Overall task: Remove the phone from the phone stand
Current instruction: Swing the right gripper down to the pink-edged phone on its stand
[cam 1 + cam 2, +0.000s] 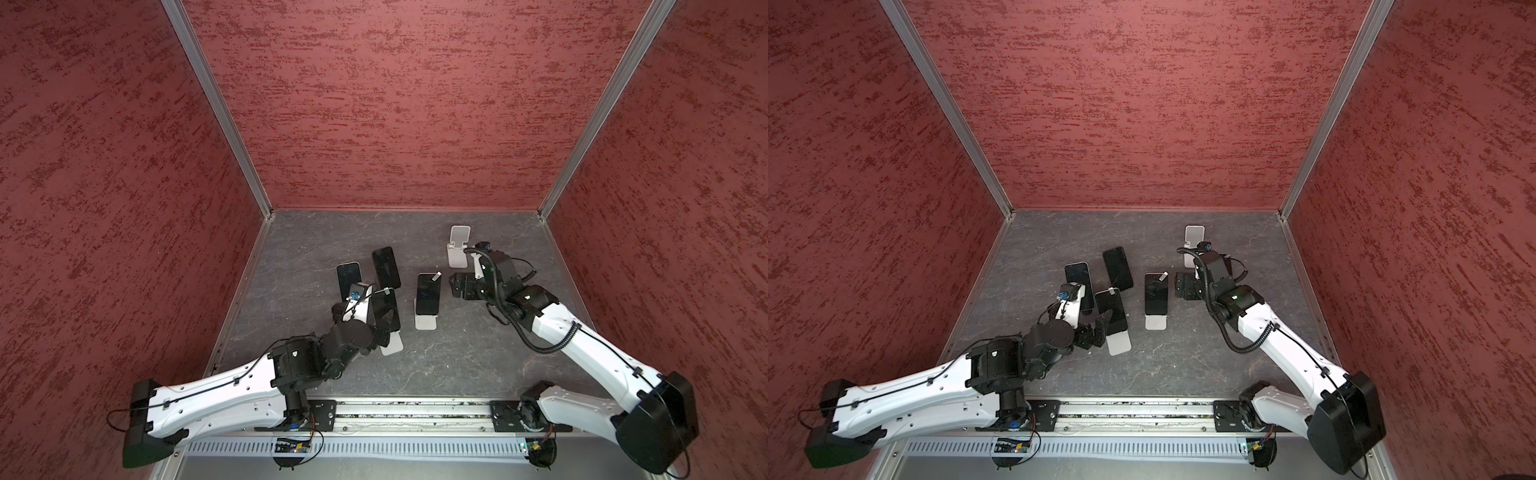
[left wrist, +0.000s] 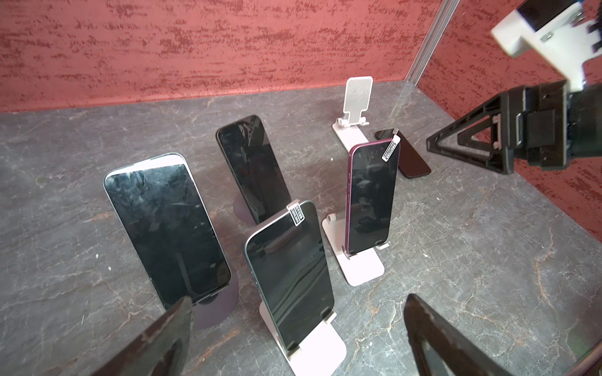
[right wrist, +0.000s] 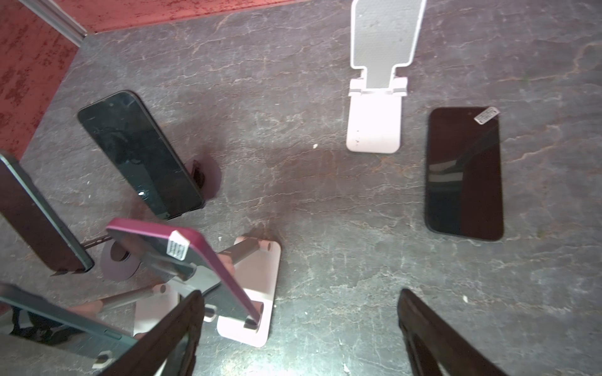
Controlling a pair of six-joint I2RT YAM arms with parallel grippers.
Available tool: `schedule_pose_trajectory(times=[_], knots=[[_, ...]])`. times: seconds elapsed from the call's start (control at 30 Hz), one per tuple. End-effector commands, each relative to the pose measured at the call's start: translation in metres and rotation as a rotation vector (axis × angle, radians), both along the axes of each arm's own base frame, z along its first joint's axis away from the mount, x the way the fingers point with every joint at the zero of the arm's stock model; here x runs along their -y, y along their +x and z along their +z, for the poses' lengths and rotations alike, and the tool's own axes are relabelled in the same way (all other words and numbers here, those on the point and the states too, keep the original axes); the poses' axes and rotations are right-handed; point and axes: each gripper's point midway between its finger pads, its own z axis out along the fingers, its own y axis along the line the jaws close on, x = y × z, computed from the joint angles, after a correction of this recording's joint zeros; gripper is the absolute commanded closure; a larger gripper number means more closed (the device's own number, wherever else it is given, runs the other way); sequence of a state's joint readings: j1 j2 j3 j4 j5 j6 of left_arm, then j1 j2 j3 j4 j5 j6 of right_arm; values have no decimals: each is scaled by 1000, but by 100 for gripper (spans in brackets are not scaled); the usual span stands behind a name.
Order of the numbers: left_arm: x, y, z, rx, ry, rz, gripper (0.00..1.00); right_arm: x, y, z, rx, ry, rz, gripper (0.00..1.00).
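Several dark phones lean on stands. A teal-edged phone (image 2: 290, 276) on a white stand (image 2: 325, 351) sits just ahead of my left gripper (image 2: 298, 302), whose fingers are open on either side of it without touching. A magenta phone (image 1: 428, 293) stands on a pink-white stand (image 1: 424, 322). My right gripper (image 3: 301, 293) hangs open over bare table, to the right of that phone (image 3: 208, 257). A black phone (image 3: 464, 174) lies flat beside an empty white stand (image 3: 374, 127). In both top views the right arm hides most of this flat phone.
Two more phones (image 1: 348, 278) (image 1: 385, 266) lean on dark round-based stands behind the left gripper (image 1: 1096, 328). Red walls close in the grey stone-patterned table (image 1: 457, 365) on three sides. The right gripper (image 1: 454, 286) is near the empty stand (image 1: 459, 245).
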State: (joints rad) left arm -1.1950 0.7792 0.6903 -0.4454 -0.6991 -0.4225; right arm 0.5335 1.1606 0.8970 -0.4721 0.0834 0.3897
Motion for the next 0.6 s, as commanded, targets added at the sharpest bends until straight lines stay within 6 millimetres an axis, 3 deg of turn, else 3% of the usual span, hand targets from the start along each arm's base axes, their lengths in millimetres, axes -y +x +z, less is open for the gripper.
schedule_pose_trajectory(times=[0.0, 0.23, 0.57], knots=[[-2, 4, 14, 57, -28, 9, 0, -13, -4, 1, 11, 13, 16, 7], [-5, 4, 11, 54, -45, 20, 0, -49, -20, -5, -4, 41, 96, 3], [-6, 2, 11, 32, -45, 21, 1, -67, -23, -26, -23, -16, 72, 1]])
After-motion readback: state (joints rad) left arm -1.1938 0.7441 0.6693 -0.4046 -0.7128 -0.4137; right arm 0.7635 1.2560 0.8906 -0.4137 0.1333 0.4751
